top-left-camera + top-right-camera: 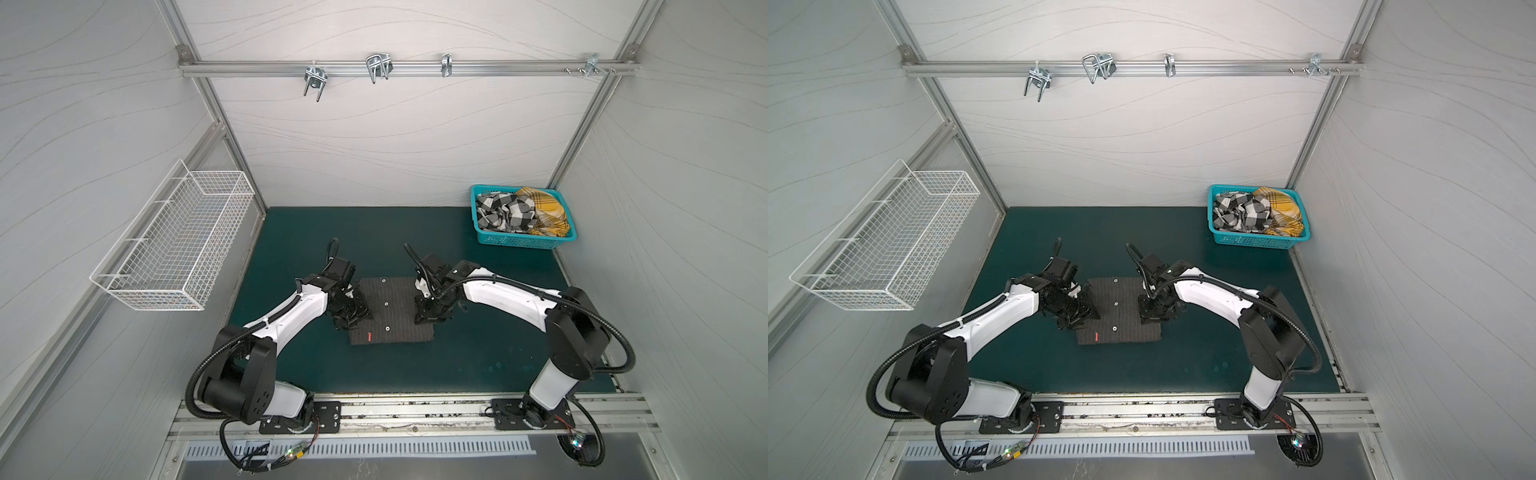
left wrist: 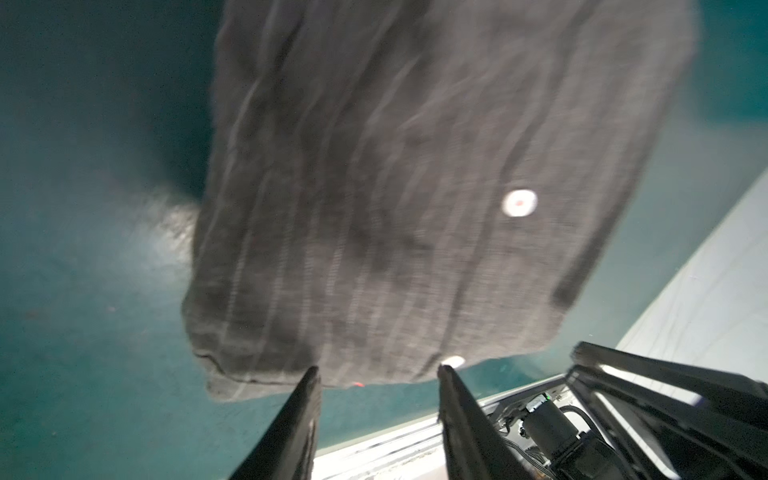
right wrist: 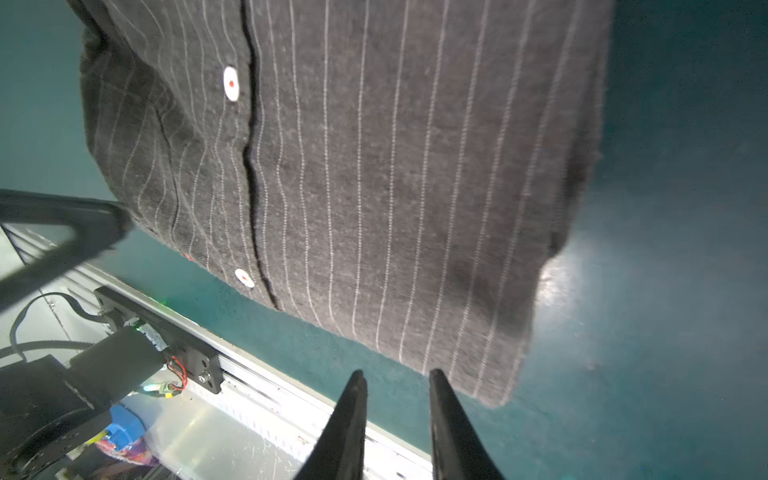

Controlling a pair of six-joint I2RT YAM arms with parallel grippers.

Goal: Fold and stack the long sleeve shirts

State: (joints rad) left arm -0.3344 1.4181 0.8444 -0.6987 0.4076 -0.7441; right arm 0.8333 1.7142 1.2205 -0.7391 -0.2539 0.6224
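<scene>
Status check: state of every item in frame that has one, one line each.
pinstriped shirt: folded, flat on mat
checked shirt: crumpled in teal basket
yellow plaid shirt: crumpled, same basket
wire basket: empty
left gripper: jaws open, holding nothing
right gripper: jaws open, holding nothing

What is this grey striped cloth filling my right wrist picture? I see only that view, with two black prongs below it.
Observer: It is a pinstriped shirt, folded into a neat rectangle in the middle of a green mat.
Operator: Any more shirts around?
Observer: Yes, a checked shirt and a yellow plaid shirt lie crumpled in a teal basket at the far right corner.
Operator: And the other set of prongs?
Observer: The left gripper is open at the shirt's left side, with nothing between its fingers.
</scene>
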